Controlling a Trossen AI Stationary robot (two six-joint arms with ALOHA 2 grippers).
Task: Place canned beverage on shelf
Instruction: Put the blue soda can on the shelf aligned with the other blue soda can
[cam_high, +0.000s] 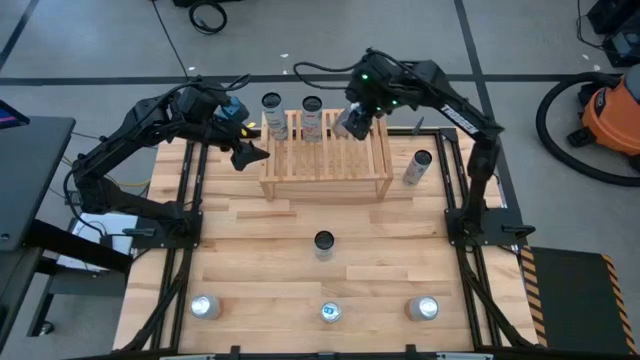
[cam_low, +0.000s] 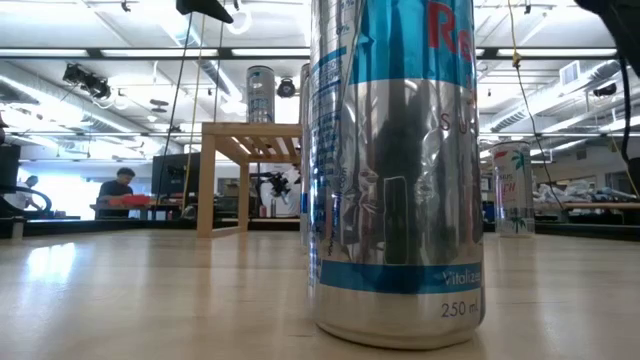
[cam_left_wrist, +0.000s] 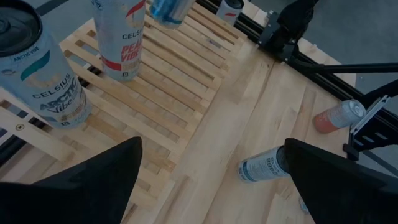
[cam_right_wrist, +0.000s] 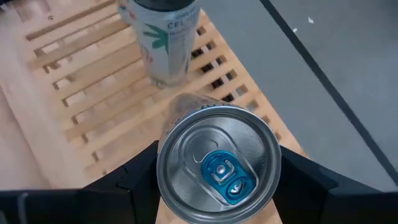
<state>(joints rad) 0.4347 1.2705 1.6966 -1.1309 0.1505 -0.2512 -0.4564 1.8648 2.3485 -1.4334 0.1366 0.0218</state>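
While the right gripper (cam_high: 355, 122) hangs over the upper middle of the high view, it is pinching a silver can (cam_high: 350, 124) above the back edge of the shelf (cam_high: 325, 165), so this looks like the placing step, can carried but not yet set down; two cans (cam_high: 272, 113) already stand on the slats to its left, and the left gripper (cam_high: 248, 152) waits spread wide just off the shelf's left end. Down in the low view a big blue-and-silver can (cam_low: 395, 170) fills the centre, the shelf sits small at middle left, and the carried can is hard to pick out there. Over to the left wrist view: two Celsius cans stand upright on the slats at upper left, dark fingers (cam_left_wrist: 93, 180) apart at the bottom. Right wrist view now: the held can shows a silver lid with a blue tab, fingers pressed on both sides, slats beneath. Next move, I'd say, calls for lowering it upright onto a free slat and clear of the neighbouring can.
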